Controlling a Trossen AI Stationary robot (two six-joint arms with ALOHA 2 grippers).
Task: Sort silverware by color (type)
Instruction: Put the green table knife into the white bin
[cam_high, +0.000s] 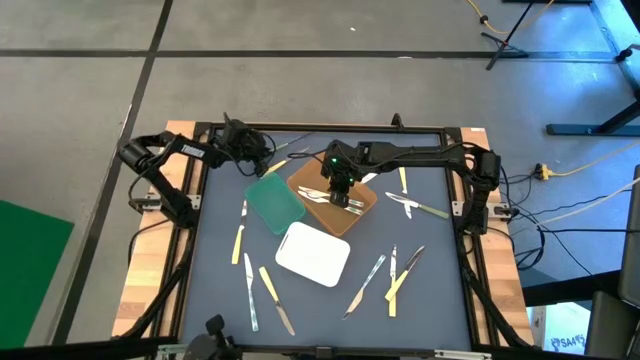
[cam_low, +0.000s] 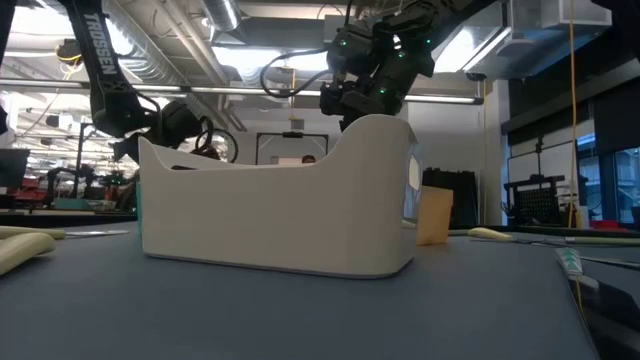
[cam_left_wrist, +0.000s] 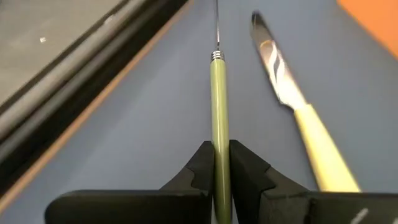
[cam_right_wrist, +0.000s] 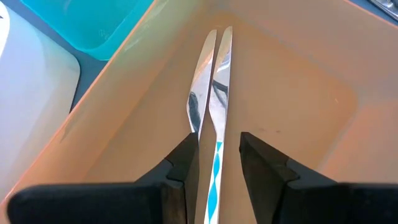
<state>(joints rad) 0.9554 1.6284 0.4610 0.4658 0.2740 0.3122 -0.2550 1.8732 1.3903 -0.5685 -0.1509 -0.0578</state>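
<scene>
White flat tray (cam_high: 313, 253) w/ green tray (cam_high: 275, 203): bare; brown tray (cam_high: 362, 214) has knives (cam_right_wrist: 211, 99) (blue-handled). Right gripper (cam_right_wrist: 217, 155) parted over them; left gripper (cam_left_wrist: 221, 163) clamps green-handled utensil (cam_left_wrist: 218, 106).

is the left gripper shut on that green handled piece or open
Shut on it. In the left wrist view both fingers press against the green-handled utensil, with no gap either side, beside a yellow-handled knife on the table.

glossy mirror-metal knife (cam_right_wrist: 219, 81) blades; matt green handle (cam_left_wrist: 219, 118); smooth brown plastic tray (cam_right_wrist: 298, 87).
</scene>
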